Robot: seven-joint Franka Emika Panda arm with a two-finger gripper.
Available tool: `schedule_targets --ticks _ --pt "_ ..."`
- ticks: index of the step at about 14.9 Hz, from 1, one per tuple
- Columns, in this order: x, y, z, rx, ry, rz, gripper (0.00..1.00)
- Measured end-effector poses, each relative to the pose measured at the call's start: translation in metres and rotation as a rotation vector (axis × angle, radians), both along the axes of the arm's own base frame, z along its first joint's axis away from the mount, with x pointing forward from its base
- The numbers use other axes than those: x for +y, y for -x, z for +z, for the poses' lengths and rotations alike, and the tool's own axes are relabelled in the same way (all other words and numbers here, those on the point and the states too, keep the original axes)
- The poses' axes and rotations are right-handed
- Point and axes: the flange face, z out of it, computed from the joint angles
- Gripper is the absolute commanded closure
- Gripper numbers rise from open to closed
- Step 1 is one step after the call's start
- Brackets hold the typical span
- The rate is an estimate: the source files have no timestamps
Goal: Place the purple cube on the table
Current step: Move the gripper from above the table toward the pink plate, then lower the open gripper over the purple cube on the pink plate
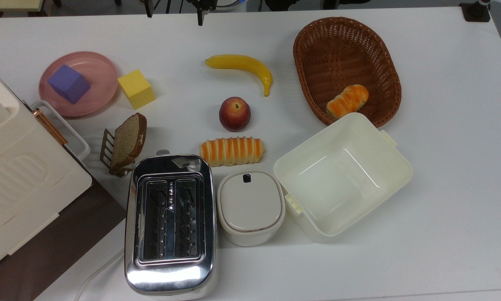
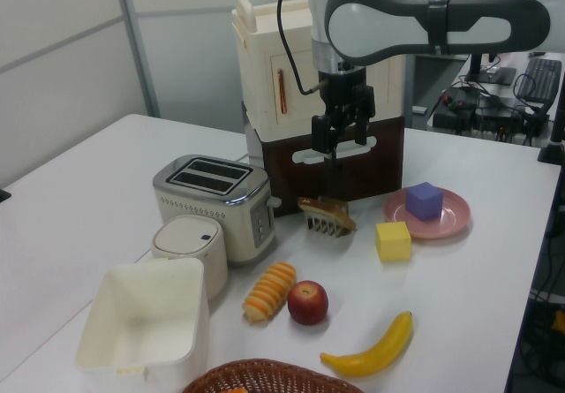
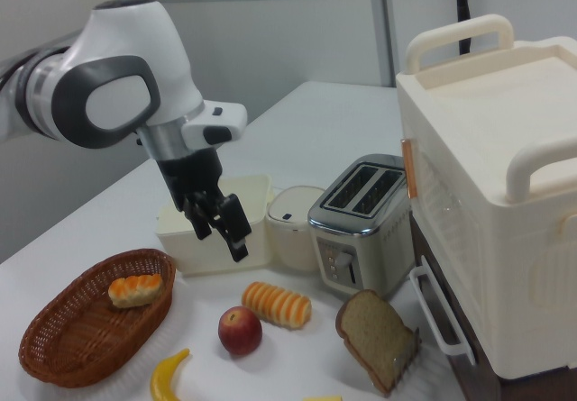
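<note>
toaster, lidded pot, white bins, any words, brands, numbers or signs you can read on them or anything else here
None can be read.
Toaster: a pale sticker on its top near the slots, print too small to read.
Toaster's front in the right view: knobs, markings too small to read.
Small lidded container: a dark square mark on the lid, no text.
Purple cube, yellow cube, pink plate, open white bin, basket: plain.

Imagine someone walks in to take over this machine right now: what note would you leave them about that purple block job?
Gripper: fingers open, holding nothing, hanging high above the table.
Purple cube: sitting on the pink plate; the yellow cube stands on the table beside the plate.
Done: nothing yet, cube untouched.
Left: go over to the plate, grasp the purple cube, lift it off, set it on a bare patch of table.
</note>
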Motion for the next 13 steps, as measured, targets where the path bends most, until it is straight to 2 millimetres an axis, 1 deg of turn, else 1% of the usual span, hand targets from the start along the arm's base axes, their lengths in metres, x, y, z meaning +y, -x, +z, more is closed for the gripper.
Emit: schedule_targets --ticks 1,3,5,7,8,9,10,13 --pt "-0.008 0.002 -0.003 0.007 0.0 -0.016 0.0" --pt "-0.034 0.011 -0.009 0.022 0.0 -0.067 0.0" --pt "-0.069 0.024 -0.011 0.009 0.002 -0.142 0.0" --pt "-0.105 0.037 -0.021 -0.046 0.009 -0.214 0.0" --pt "-0.13 0.043 -0.035 -0.082 0.015 -0.258 0.0" --pt "-0.145 0.046 -0.046 -0.099 0.018 -0.282 0.0" --pt "-0.164 0.048 -0.061 -0.11 0.02 -0.315 0.0" --pt "-0.207 0.043 -0.093 -0.131 0.043 -0.366 0.0"
